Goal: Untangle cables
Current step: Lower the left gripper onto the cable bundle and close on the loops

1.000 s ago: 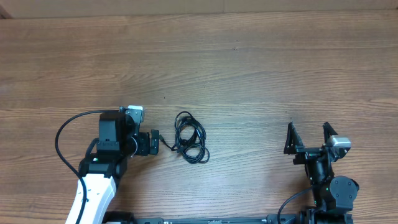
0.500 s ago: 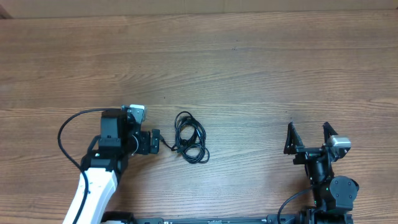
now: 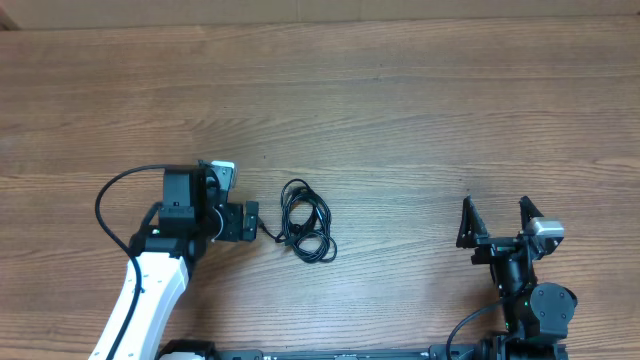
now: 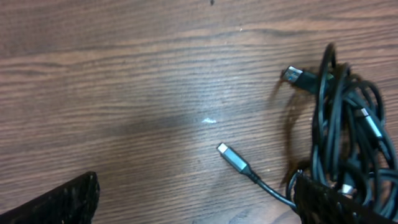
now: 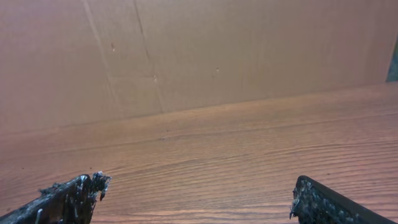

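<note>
The cables [image 3: 306,222] lie as one small knotted bundle of thin black cords on the wooden table, left of centre. In the left wrist view the bundle [image 4: 348,124] is at the right, with one loose silver-tipped plug end [image 4: 232,157] pointing left and another plug [image 4: 298,76] at its top. My left gripper [image 3: 253,221] is open just left of the bundle and holds nothing. Its right finger [image 4: 336,202] is next to the strand leading to the loose plug. My right gripper [image 3: 495,215] is open and empty at the front right, far from the cables.
A brown cardboard wall [image 5: 199,56] stands behind the table's far edge. The left arm's thick black wire [image 3: 105,205] loops out to the left of the arm.
My left gripper has shifted slightly. The cables and the right arm have not moved.
</note>
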`<move>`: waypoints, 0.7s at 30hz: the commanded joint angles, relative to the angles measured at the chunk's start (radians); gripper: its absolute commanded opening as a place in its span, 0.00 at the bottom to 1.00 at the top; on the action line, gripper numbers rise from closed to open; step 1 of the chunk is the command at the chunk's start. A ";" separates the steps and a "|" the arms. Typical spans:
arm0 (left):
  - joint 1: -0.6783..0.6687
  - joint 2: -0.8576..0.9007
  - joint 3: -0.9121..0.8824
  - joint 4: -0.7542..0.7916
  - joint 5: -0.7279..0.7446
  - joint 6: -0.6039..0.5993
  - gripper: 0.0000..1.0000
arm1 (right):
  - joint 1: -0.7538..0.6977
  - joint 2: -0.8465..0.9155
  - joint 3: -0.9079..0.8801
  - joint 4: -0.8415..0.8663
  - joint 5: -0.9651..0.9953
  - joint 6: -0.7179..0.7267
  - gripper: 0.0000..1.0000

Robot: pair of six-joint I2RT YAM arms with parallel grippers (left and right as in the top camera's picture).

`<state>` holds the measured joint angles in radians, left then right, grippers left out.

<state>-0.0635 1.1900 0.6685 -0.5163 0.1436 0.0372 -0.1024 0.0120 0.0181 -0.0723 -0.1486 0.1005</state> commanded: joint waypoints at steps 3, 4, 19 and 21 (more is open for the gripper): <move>-0.003 0.007 0.104 -0.050 0.058 0.035 1.00 | 0.001 -0.009 -0.010 0.001 0.014 -0.004 1.00; -0.008 0.007 0.116 -0.060 0.062 0.034 0.99 | 0.001 -0.009 -0.010 0.001 0.014 -0.004 1.00; -0.212 0.064 0.159 -0.085 0.004 -0.006 0.99 | 0.001 -0.009 -0.010 0.001 0.014 -0.004 1.00; -0.212 0.089 0.159 -0.077 0.011 -0.008 0.99 | 0.001 -0.009 -0.010 0.001 0.014 -0.004 1.00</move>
<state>-0.2687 1.2510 0.8055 -0.5983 0.1726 0.0494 -0.1024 0.0120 0.0181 -0.0727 -0.1486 0.0998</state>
